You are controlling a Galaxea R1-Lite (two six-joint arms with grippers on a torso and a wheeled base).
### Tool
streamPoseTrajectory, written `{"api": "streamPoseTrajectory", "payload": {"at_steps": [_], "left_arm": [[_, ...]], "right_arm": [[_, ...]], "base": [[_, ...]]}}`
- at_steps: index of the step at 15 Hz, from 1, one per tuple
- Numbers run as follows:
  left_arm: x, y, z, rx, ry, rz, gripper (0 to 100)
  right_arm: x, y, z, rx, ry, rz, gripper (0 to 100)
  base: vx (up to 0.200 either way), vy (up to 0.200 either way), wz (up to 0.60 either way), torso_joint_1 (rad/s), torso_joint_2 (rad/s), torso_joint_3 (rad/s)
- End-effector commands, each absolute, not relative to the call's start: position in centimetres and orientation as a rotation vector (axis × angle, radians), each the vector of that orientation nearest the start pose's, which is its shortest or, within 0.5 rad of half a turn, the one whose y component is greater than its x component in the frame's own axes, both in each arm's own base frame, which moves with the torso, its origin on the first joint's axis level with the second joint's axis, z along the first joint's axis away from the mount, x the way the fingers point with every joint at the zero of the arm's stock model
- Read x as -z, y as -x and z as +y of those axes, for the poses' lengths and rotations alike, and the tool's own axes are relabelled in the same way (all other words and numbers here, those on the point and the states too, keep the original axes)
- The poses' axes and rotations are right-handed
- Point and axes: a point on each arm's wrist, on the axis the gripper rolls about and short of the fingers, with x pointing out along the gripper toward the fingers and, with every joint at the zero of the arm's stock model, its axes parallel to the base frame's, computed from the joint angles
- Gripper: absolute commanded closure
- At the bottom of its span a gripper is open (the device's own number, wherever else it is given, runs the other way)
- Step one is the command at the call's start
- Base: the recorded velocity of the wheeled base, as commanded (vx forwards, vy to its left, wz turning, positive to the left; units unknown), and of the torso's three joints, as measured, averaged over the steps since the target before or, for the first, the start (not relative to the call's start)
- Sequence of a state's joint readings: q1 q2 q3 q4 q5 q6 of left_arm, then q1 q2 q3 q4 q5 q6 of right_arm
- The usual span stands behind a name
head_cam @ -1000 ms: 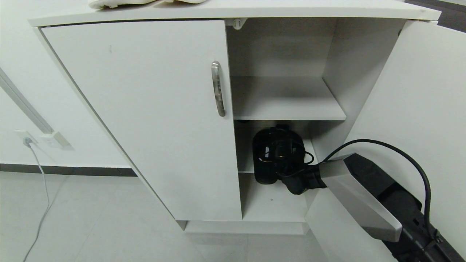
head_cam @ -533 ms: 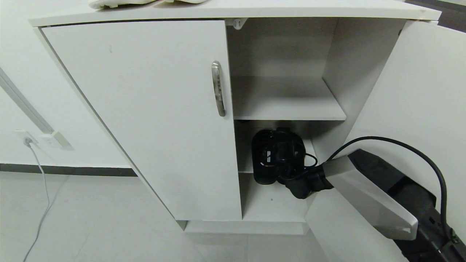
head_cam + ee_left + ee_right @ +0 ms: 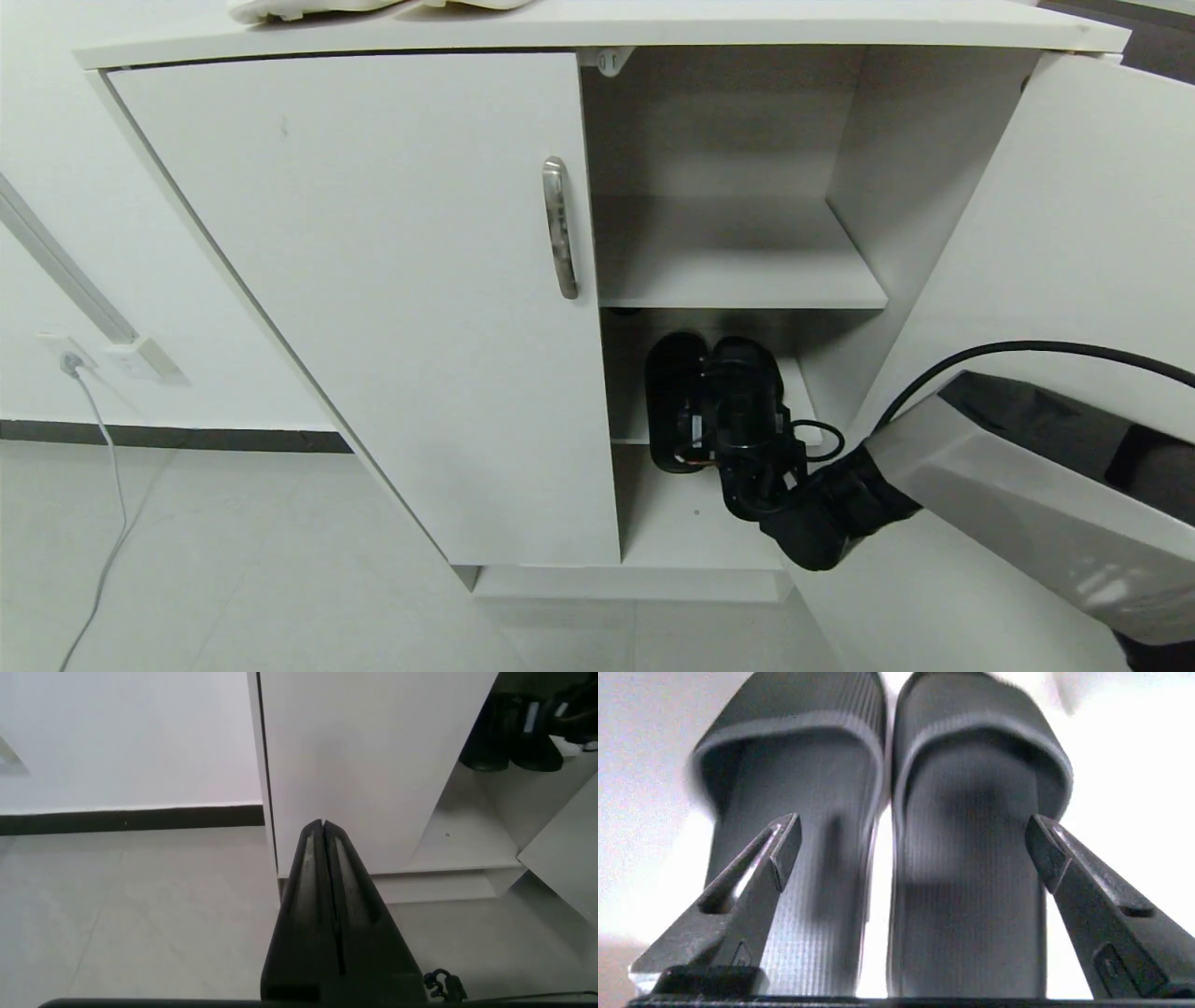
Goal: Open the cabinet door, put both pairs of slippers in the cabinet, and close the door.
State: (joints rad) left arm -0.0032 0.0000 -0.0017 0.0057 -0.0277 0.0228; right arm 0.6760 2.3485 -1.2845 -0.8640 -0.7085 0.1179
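1. Hanging low over the floor [image 3: 112, 905] in front of the cabinet [image 3: 859, 140], my left end effector [image 3: 322, 833] has its fingers pressed flat together with nothing between them. I judge it is parked there, out of the right arm's way and off the closed left door [image 3: 373, 280].
2. To the right, the right door [image 3: 1074, 233] stands wide open, which lets my right arm pass into the opening from its right edge.
3. My right end effector [image 3: 913, 835] is inside the lower part of the cabinet, its fingers spread wide. One finger sits over each of the black slippers [image 3: 966, 877], and it grips nothing. That spread reads to me as a let-go stance, with the pair resting on its own soles.
4. The black slippers lie side by side and close together, with their toes toward the back edge. They are nearer the left edge of the opening, beside the closed door. They rest on a second, lower shelf, not on the cabinet's own bottom.
5. The upper shelf [image 3: 738, 252] sits directly above them, and I judge it a likely place for the second pair.
6. Farthest off, the pale slippers [image 3: 299, 7] lie on the cabinet top [image 3: 747, 28], toward its left end and partly cut by the view's edge. By my reckoning one pair is in, one is not yet moved, and the door is not yet closed.
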Motion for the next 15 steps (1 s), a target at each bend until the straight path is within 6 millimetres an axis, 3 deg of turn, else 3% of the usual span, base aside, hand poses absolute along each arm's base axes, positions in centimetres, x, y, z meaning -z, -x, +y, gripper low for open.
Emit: {"api": "streamPoseTrajectory", "payload": {"at_steps": [1,4,13,15], "left_arm": [[-7.5,2.3,-0.1,0.032,-0.023,0.006,100],[-7.5,2.3,-0.1,0.032,-0.023,0.006,100],[-7.5,2.3,-0.1,0.032,-0.021,0.006,100],[-7.5,2.3,-0.1,0.029,-0.017,0.006,100]], "right_arm": [[-9.5,-32.2,26.7,-0.009,0.015,0.152,0],[-8.7,-29.8,26.4,-0.041,0.022,0.158,0],[-8.5,-29.1,26.5,-0.047,0.025,0.157,0],[-8.5,-29.1,26.5,-0.047,0.025,0.157,0]], "base": [[0.0,0.0,0.0,0.0,0.0,0.0],[0.0,0.0,0.0,0.0,0.0,0.0],[0.0,0.0,0.0,0.0,0.0,0.0],[-0.2,0.0,0.0,0.002,0.0,0.0]]}}
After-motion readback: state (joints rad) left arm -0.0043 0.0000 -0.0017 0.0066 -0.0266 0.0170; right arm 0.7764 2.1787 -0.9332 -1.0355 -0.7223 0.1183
